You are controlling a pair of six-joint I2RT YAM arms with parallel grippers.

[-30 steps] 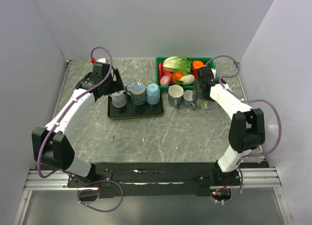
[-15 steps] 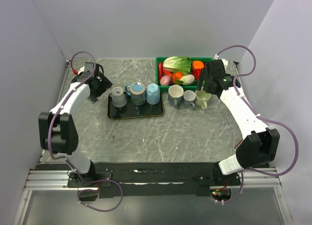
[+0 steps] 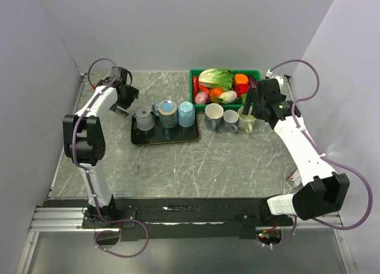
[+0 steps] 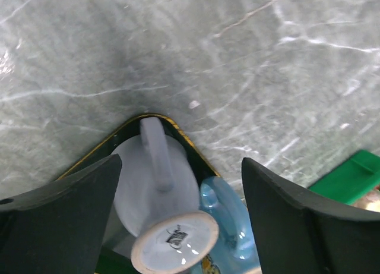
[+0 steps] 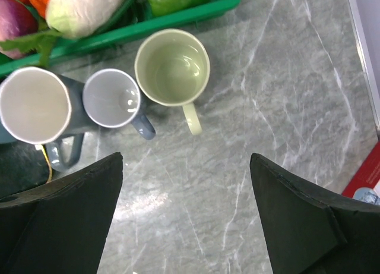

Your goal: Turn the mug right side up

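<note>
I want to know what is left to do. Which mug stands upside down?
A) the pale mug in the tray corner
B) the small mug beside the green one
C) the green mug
A: the pale mug shows its stamped base upward; the green mug and small mug show open mouths.

Soft, even overhead light; wrist views blur at the edges.
The bench [image 3: 196,161] is bright, with only faint shadows under the arms. Pale glare streaks the marble toward 1 o'clock in the left wrist view, and small glints dot the base of the mug [image 4: 172,241]. The left tool [image 4: 181,161] and right tool [image 5: 187,155] show dark, unfocused fingers at 4 and 8 o'clock.
</note>
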